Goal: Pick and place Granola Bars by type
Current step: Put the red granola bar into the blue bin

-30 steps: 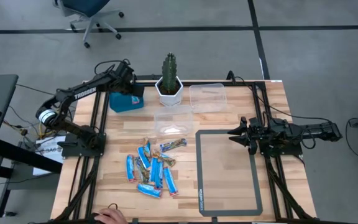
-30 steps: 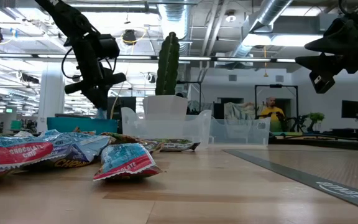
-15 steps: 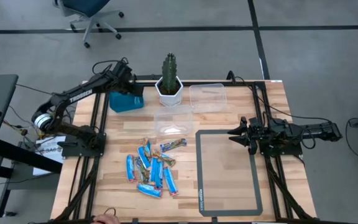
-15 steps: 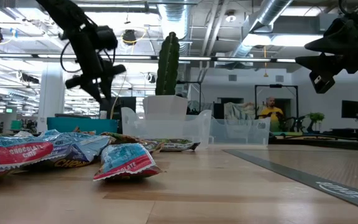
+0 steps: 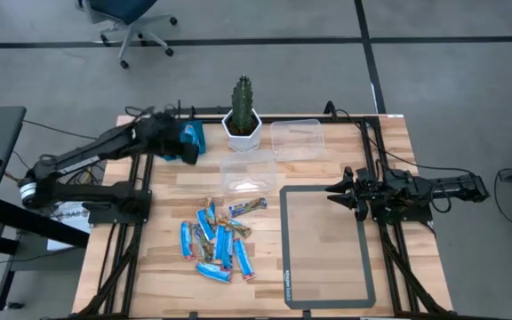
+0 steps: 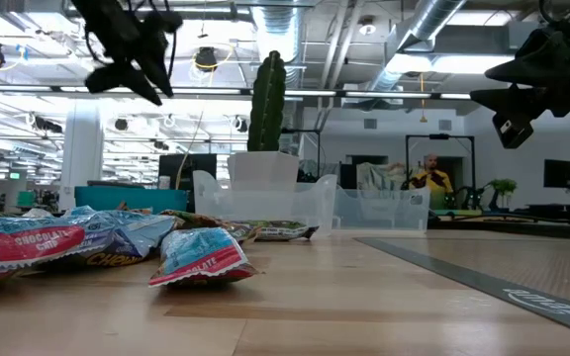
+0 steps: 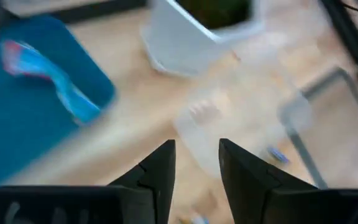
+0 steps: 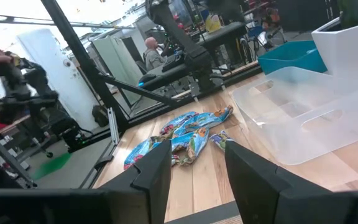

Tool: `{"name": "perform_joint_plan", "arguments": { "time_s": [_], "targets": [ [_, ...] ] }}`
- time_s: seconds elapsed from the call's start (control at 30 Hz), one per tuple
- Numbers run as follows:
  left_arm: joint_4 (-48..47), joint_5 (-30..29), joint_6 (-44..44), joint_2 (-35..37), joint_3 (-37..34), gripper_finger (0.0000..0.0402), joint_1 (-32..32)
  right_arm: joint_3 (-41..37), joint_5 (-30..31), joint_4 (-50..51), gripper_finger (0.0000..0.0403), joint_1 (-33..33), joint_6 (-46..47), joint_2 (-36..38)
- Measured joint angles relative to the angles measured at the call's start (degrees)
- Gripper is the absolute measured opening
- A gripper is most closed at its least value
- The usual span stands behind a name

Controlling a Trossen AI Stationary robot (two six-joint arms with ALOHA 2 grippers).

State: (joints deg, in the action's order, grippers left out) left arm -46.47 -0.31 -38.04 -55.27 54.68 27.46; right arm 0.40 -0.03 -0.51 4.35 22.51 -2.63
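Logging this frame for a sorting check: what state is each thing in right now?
left gripper: open, empty, raised by the blue tray
right gripper: open, empty, waiting at the table's right edge
Granola Bars: heaped, unsorted
light blue bar: lying in the blue tray
clear containers: lidless

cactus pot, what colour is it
White; the cactus pot shows best in the high view, at the table's far edge beside the blue tray.
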Motion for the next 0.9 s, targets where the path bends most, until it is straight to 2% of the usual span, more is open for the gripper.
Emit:
{"name": "perform_joint_plan", "arguments": {
  "time_s": [0.3, 0.6, 0.9],
  "targets": [
    [-8.54, -2.04, -19.02, 0.86, 0.0, 0.0112, -20.44, 0.01, 0.0, -0.01, 0.0141, -0.01, -0.01, -0.01],
    [-13.83, -7.67, -41.74, 0.21, 0.0, 0.0112, -39.63, -0.02, 0.0, 0.02, 0.0143, 0.01, 0.0, -0.01],
    [-15.65, -7.9, -59.62, -7.42, 0.0, 0.0112, -51.28, -0.01, 0.0, 0.0, 0.0143, 0.01, -0.01, 0.0]
  ]
}}
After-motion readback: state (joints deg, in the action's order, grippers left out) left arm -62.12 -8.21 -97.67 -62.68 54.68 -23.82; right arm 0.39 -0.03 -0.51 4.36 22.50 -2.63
